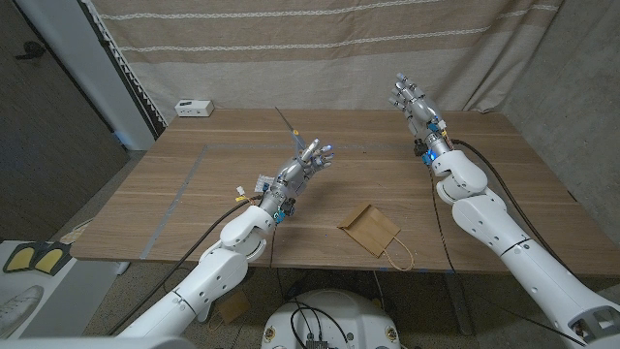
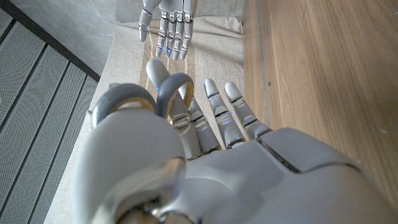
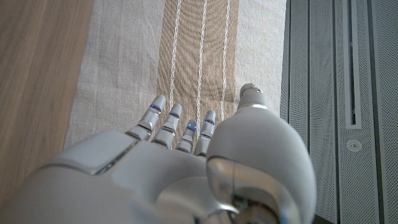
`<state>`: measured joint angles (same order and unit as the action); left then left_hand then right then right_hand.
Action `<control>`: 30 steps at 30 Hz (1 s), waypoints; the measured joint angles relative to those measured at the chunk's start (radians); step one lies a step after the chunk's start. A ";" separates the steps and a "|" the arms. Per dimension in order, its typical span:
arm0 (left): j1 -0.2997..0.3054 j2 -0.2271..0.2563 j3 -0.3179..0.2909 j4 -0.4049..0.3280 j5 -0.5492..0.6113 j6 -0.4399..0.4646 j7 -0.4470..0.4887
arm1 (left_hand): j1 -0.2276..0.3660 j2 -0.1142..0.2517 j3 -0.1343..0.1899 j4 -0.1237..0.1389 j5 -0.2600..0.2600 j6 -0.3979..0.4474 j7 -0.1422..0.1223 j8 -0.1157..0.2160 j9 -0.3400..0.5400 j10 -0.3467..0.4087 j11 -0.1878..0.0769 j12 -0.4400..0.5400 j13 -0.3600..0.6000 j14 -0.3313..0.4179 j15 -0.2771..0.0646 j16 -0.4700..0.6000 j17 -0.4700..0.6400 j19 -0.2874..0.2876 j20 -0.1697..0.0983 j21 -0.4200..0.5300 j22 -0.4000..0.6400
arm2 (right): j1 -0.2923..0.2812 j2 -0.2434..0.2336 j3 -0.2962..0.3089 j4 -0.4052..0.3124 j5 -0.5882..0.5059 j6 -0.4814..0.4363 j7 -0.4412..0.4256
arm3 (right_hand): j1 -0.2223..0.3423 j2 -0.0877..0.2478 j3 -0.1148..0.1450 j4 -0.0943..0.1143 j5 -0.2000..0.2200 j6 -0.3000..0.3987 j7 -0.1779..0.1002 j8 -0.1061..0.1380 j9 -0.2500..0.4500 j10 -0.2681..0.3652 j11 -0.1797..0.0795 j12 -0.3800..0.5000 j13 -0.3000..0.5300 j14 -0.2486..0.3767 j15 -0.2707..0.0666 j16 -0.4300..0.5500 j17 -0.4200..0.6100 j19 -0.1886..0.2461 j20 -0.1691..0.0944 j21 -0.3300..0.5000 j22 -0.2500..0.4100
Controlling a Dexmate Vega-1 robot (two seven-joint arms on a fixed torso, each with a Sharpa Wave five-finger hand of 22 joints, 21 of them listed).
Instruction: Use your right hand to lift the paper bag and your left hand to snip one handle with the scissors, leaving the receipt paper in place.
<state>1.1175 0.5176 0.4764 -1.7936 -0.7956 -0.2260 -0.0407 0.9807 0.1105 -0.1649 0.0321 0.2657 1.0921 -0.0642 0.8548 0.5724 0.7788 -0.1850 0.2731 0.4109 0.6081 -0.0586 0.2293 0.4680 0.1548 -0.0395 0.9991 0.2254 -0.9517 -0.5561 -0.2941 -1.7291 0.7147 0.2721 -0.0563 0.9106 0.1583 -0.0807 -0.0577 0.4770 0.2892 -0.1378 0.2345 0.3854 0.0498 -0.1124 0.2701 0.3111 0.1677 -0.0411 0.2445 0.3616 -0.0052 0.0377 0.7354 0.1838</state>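
1. The paper bag (image 1: 368, 228) lay flat on the wooden table (image 1: 194, 194), below and inward of the right hand (image 1: 411, 100) and well apart from it, with its loop handle (image 1: 399, 254) hanging past the table's near edge.

2. The right hand was raised near the far edge of the table, fingers extended and apart, grasping nothing. In the right wrist view the same hand (image 3: 186, 162) pointed toward the striped curtain (image 3: 186, 56).

3. The left hand (image 1: 305, 165) was held up over the middle of the table. A thin metal tip, which looked like a scissors (image 1: 287, 123) blade, rose beyond its fingers. In the left wrist view, grey loops like scissors handles (image 2: 155, 102) sat around the fingers of the hand (image 2: 186, 162), so it appeared to be grasping the scissors, though the hold was partly hidden.

4. No receipt paper could be made out; it was too small or hidden to place.

5. Risk: the right hand had far to travel down to the bag. A flat bag gives little to grip, so the fingers might slide it off the near edge.

6. Risk: the raised blade pointed away from the right hand, but a careless reach could bring them together.

7. Risk: with the receipt unseen, lifting the bag could drag it along.
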 measured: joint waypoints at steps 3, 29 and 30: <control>0.000 -0.004 0.001 0.003 -0.001 -0.002 -0.004 | -0.005 0.005 0.029 0.021 0.000 -0.013 -0.005 0.000 -0.015 0.033 0.033 0.024 0.011 0.025 0.000 0.008 0.000 0.000 0.000 0.000 -0.002 | 0.000 0.000 0.000 0.001 0.000 0.000 0.000 | 0.000 0.000 0.000 0.000 0.000 0.000 0.000 0.000 0.000 0.000 0.000 0.000 0.000 0.000 0.000 0.000 0.000 0.000 0.000 0.000 0.000; -0.024 -0.034 0.013 0.032 0.016 -0.022 -0.002 | 0.030 -0.004 0.117 0.106 0.089 -0.054 -0.022 -0.040 -0.033 0.220 0.168 0.196 0.190 0.282 -0.054 0.073 0.099 0.045 0.001 -0.072 -0.020 | 0.001 0.005 0.002 0.013 0.006 -0.003 -0.003 | 0.000 0.000 0.000 0.000 0.000 0.000 0.000 0.000 0.000 0.000 0.000 0.000 -0.005 0.000 0.000 0.000 -0.005 0.004 -0.004 0.000 0.000; -0.024 -0.034 0.013 0.032 0.017 -0.024 -0.001 | 0.035 -0.009 0.117 0.106 0.094 -0.052 -0.023 -0.047 -0.042 0.220 0.168 0.205 0.227 0.287 -0.056 0.073 0.112 0.046 0.002 -0.078 -0.019 | 0.001 0.005 0.002 0.013 0.006 -0.003 -0.003 | 0.000 0.000 0.000 0.000 0.000 0.000 0.000 0.000 0.000 0.000 0.000 0.000 -0.005 0.000 0.000 0.000 -0.005 0.004 -0.004 0.000 0.000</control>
<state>1.0933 0.4831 0.4899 -1.7620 -0.7784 -0.2500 -0.0415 1.0160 0.1016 -0.0481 0.1382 0.3596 1.0397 -0.0873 0.8082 0.5302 0.9990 -0.0173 0.4783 0.6379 0.8952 -0.1151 0.3021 0.5796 0.2003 -0.0375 0.9215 0.2067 -0.9504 -0.5516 -0.2923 -1.7165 0.7212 0.2692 -0.0588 0.9108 0.1582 -0.0808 -0.0577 0.4770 0.2892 -0.1378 0.2345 0.3854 0.0498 -0.1125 0.2701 0.3062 0.1677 -0.0411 0.2445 0.3570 -0.0015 0.0340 0.7354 0.1837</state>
